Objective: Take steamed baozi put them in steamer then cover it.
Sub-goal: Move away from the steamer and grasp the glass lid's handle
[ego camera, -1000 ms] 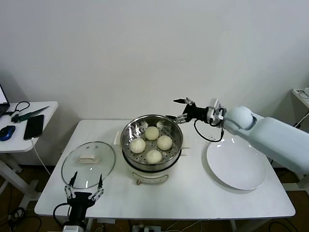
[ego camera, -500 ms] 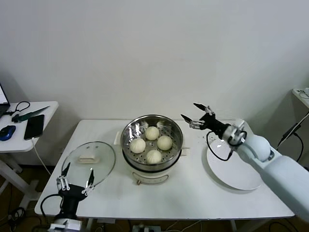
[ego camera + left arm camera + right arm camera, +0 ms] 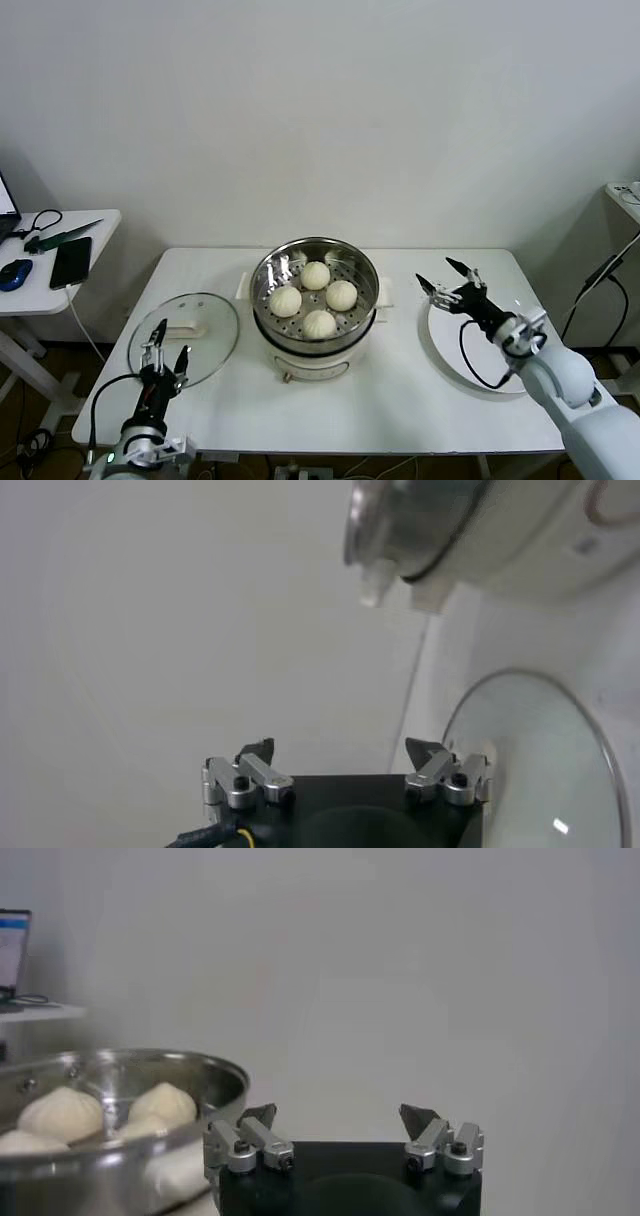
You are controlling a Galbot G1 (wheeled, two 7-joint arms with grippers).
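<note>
Four steamed baozi (image 3: 314, 296) sit together inside the steamer (image 3: 315, 275), a shiny perforated basket on a cream pot base at the middle of the white table (image 3: 340, 410); in the right wrist view the buns (image 3: 62, 1115) show just above the steel rim (image 3: 120, 1148). The steamer is uncovered: the cover (image 3: 184, 338), a clear glass lid with a white handle, lies flat on the table on the steamer's left side. The left gripper (image 3: 163, 350) hangs over the near edge of that lid, its jaws standing wide apart and gripping nothing; in the left wrist view the lid (image 3: 540, 750) lies just beyond its fingertips (image 3: 345, 765), with the steamer's base (image 3: 500, 540) farther out past the lid. The right gripper (image 3: 449, 279) hovers to the right of the steamer, well clear of it, jaws likewise spread wide and empty, above the far left rim of a flat white plate (image 3: 470, 360) that rests on the table beneath and behind it. Seen from the right wrist, the steamer stands ahead of its fingertips (image 3: 340, 1131) and off to one side, apart from them.
</note>
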